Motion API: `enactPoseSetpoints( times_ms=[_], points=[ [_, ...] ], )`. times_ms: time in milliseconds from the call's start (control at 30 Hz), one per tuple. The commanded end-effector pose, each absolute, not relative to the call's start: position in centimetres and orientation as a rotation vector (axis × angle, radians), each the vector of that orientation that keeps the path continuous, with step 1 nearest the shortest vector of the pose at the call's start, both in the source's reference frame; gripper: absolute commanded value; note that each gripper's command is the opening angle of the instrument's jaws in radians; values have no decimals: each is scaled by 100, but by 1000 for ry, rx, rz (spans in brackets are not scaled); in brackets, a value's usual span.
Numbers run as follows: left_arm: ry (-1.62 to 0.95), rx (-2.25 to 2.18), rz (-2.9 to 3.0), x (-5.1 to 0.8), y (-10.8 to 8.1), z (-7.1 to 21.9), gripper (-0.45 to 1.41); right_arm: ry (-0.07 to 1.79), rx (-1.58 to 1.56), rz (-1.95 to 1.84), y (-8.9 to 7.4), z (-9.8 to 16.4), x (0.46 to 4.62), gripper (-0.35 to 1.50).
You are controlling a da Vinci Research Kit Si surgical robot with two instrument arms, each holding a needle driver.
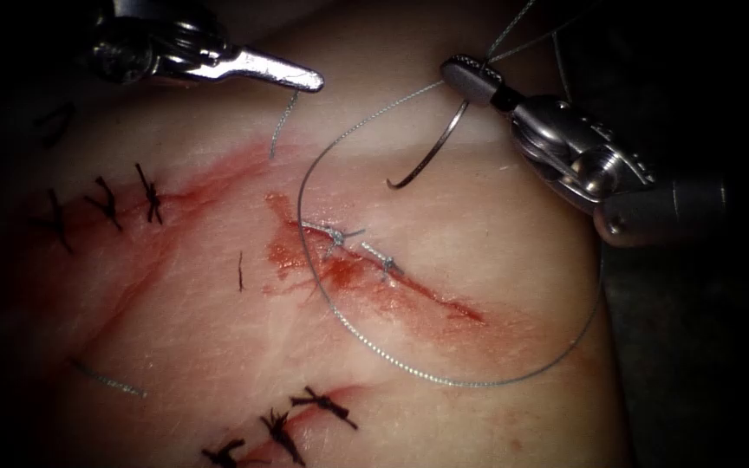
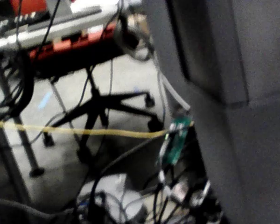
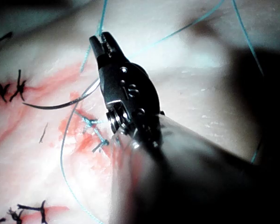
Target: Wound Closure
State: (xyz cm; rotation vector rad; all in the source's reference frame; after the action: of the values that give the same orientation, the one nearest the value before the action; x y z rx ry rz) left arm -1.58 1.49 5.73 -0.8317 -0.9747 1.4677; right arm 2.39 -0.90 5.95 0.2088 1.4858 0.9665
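The right end effector [image 1: 470, 80] is gripping the curved needle [image 1: 431, 154] near its thread end, the needle hanging free below the jaws, above the tissue [image 1: 496, 234] and clear of it, on the right of the cut [image 1: 374, 269]. Thread [image 1: 444, 378] is looping from it past two stitches [image 1: 361, 247]. The left end effector [image 1: 292, 78], jaws closed, is holding nothing, a short thread end [image 1: 283, 121] visible behind it.

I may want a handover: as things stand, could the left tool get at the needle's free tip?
Probably yes. The needle hangs clear of the tissue, held near its thread end by the right tool. The left tool, jaws shut and empty, sits nearby; only the thread arcs between.
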Motion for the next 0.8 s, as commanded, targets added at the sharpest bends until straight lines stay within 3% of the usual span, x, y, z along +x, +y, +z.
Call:
enactPoseSetpoints(
  times_ms=[33, 167, 400, 600, 800],
  points=[
    [-1030, -865, 1409, -165, 146, 585, 63, 1528, 181, 892, -91, 598, 248, -35],
    [-1191, -977, 1174, -176, 128, 615, 89, 1621, 25, 673, -93, 594, 252, -35],
    [-1251, -932, 1071, -196, 87, 660, 93, 1678, -181, 139, -104, 575, 270, -35],
    [-1387, -778, 1029, -196, 65, 675, 86, 1640, -307, 52, -101, 543, 289, -35],
    [-1360, -756, 1056, -198, 61, 679, 110, 1655, -301, 22, -101, 528, 296, -35]
  ],
)
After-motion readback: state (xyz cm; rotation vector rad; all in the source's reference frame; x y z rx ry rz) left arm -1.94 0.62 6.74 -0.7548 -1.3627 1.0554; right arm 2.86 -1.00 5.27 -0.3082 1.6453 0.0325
